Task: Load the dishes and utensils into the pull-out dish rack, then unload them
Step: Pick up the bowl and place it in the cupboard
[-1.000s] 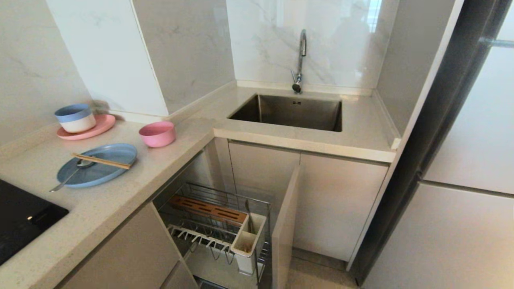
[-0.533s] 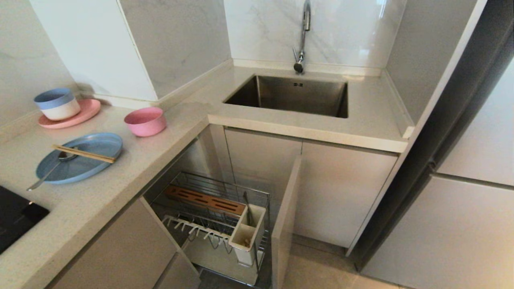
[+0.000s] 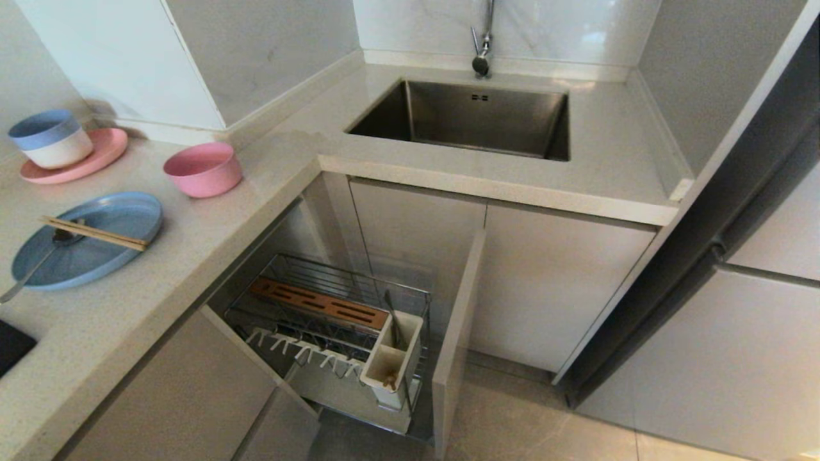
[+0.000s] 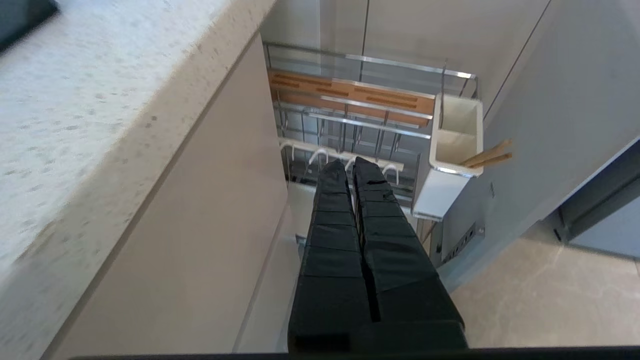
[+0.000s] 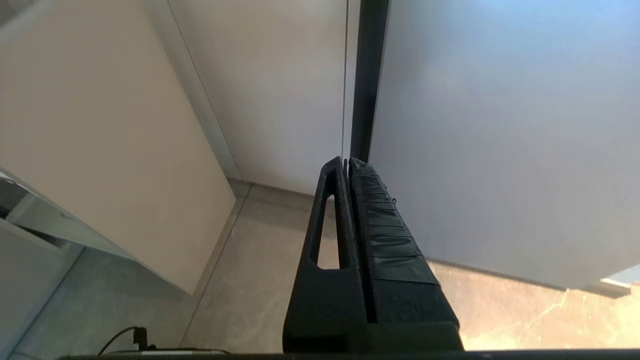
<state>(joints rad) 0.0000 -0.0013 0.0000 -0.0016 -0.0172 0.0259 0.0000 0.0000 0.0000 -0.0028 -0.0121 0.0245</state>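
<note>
1. Pink bowl (image 3: 202, 169), blue plate (image 3: 86, 236) on counter (image 3: 192, 256): stiff, prob. light, matte; you'd pinch at rim.
2. Chopsticks (image 3: 93, 233), spoon (image 3: 35, 264) on plate: thin, slippery; take mid-shaft.
3. Dish rack (image 3: 333, 320) pulled out.
4. Left gripper (image 4: 348, 167), right gripper (image 5: 346, 165): both closed, empty.

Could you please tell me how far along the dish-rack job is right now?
Done: the chrome wire pull-out rack stands open. In hand: nothing; both grippers are shut and empty. Left: pink bowl, blue plate, wooden chopsticks and silver spoon wait on the counter.
</note>
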